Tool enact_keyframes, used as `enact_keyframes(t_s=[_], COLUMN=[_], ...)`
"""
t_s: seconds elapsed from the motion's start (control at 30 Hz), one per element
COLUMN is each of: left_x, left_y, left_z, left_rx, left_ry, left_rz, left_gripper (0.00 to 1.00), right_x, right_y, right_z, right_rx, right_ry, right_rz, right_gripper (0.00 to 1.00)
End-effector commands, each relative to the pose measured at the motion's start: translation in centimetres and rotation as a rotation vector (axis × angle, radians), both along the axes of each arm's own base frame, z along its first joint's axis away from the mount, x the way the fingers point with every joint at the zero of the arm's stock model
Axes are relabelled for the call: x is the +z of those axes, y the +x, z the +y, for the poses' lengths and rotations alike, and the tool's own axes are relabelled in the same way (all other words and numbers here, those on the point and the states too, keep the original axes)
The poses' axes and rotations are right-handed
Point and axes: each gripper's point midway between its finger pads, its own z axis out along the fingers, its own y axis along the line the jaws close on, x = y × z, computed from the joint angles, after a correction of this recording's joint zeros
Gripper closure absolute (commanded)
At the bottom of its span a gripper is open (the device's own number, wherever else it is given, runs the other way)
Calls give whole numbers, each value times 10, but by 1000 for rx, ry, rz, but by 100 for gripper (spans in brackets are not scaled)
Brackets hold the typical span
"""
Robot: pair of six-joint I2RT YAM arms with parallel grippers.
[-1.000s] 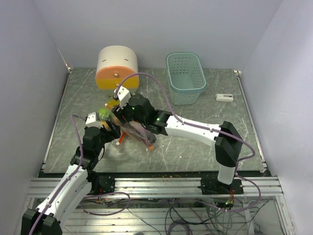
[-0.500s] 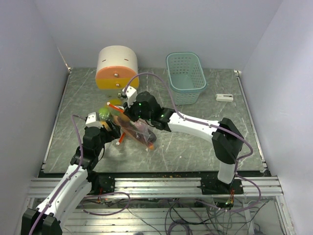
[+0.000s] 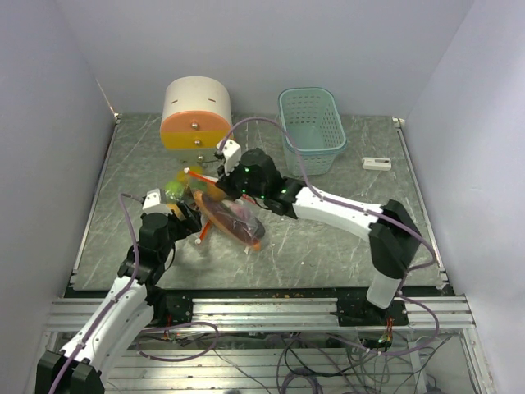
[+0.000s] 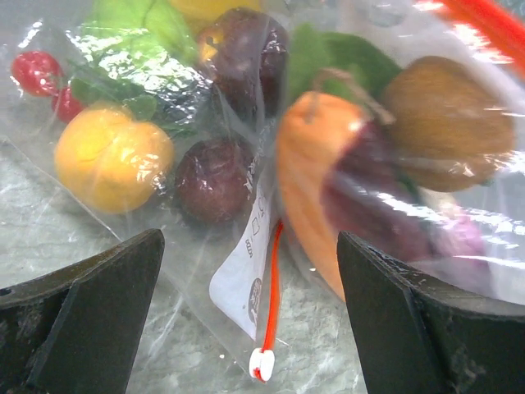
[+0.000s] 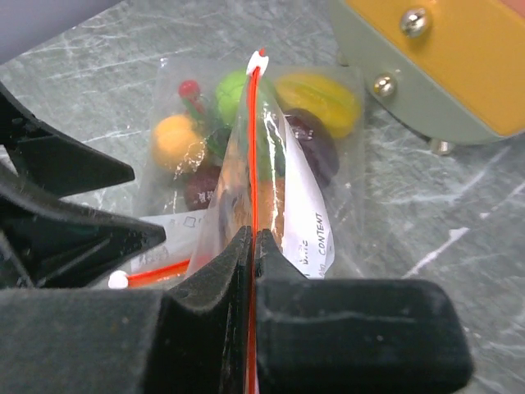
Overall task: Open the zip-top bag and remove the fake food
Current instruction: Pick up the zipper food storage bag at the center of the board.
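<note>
The clear zip-top bag (image 3: 231, 218) lies at centre-left of the table, its red zip strip (image 5: 253, 148) standing up on edge. My right gripper (image 5: 254, 238) is shut on that strip, seen from above as the right gripper (image 3: 220, 182) over the bag. The fake food is inside the bag: an orange fruit (image 4: 113, 158), dark purple pieces (image 4: 215, 176), green leaves (image 4: 139, 20) and a brown fruit (image 4: 447, 119). My left gripper (image 4: 248, 246) is open just in front of the bag's lower corner. The white zip slider (image 4: 261, 364) lies on the table below its fingers, touching neither.
A round cream-and-orange drawer box (image 3: 195, 113) stands right behind the bag, close to the right gripper. A teal basket (image 3: 312, 130) sits at the back right, with a small white object (image 3: 377, 163) beside it. White walls enclose the table.
My right gripper has shut on the bag's red zip strip and shifted right, drawing that edge up. The left arm has not moved.
</note>
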Motion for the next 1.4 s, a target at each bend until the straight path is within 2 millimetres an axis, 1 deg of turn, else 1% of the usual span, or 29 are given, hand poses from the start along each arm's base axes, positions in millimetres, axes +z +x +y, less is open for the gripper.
enact_keyframes(t_s=[0.0,0.1,0.13,0.2,0.27,0.33,0.37,0.4,0.47,0.57,0.63,0.7,0.77,0.83,0.9,0.93,1.0,1.1,1.2,1.27,1.37], left_x=[0,9,11,22,35,56,70,87,107,121,127,133,142,148,148,144,150,158,159,160,167], left_y=[-4,-7,-9,-10,-11,-12,-12,-12,-14,-13,-11,-14,-20,-22,-20,-19,-22,-29,-25,-26,-30], left_z=[12,10,7,3,-8,-26,-36,-46,-65,-87,-98,-108,-111,-107,-104,-103,-102,-108,-117,-124,-132], left_rx=[66,43,22,-12,-86,-202,-264,-320,-422,-537,-604,-676,-710,-702,-689,-687,-691,-743,-800,-850,-908], left_ry=[0,-4,-7,-19,-20,-22,-29,-39,-90,-135,-134,-133,-119,-74,-9,18,42,39,39,26,2], left_rz=[-1,-41,-55,-112,-184,-280,-336,-404,-505,-578,-611,-662,-735,-795,-812,-795,-825,-875,-871,-882,-918], left_gripper=[3,4,5,4,4,3,2,2,2,1,0,1,1,1,1,1,1,0,2,3,4], right_x=[54,67,68,72,79,88,93,99,116,136,145,152,155,154,154,153,152,151,149,146,136], right_y=[-9,-23,-26,-33,-40,-46,-47,-47,-46,-42,-43,-44,-46,-48,-53,-55,-61,-70,-81,-87,-95], right_z=[-28,-48,-54,-66,-77,-86,-90,-96,-105,-120,-128,-133,-137,-141,-144,-146,-148,-151,-152,-153,-152], right_rx=[15,52,58,66,81,93,92,86,75,58,58,59,65,74,86,94,113,144,185,206,251], right_ry=[65,74,69,62,56,49,44,40,44,48,49,54,66,70,75,77,80,81,83,85,72], right_rz=[-105,-143,-149,-165,-189,-216,-231,-244,-275,-309,-320,-326,-329,-323,-320,-319,-315,-309,-302,-296,-270], right_gripper=[100,100,100,100,100,100,100,100,100,100,100,100,100,100,100,100,100,100,100,100,100])
